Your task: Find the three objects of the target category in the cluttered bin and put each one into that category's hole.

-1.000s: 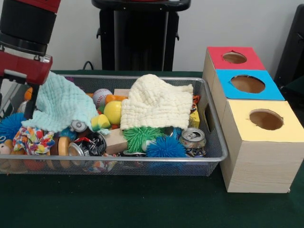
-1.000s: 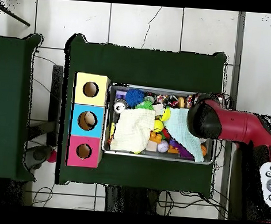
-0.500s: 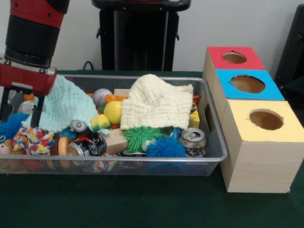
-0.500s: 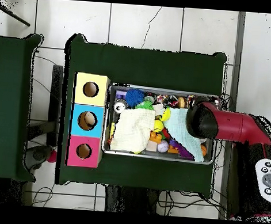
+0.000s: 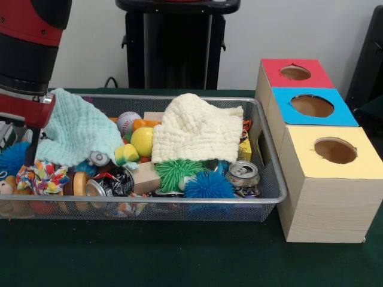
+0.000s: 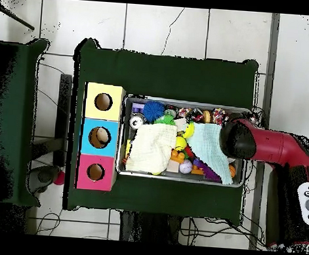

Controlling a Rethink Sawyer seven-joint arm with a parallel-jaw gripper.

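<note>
Gripper (image 5: 18, 134) at the bin's (image 5: 179, 203) left end beside the mint cloth (image 5: 78, 134); cannot tell its state. Target category unclear; clutter lies unsorted in the bin. Judgement: search stage, three placements left.

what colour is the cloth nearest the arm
Pale mint green cloth; the front view shows it best.

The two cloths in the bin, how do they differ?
The cream cloth is pale yellow and lies bunched towards the box end of the wire bin; the mint cloth is light green and lies at the end farthest from the boxes, beside the arm. Both share a waffle-like weave and cover other items.
</note>
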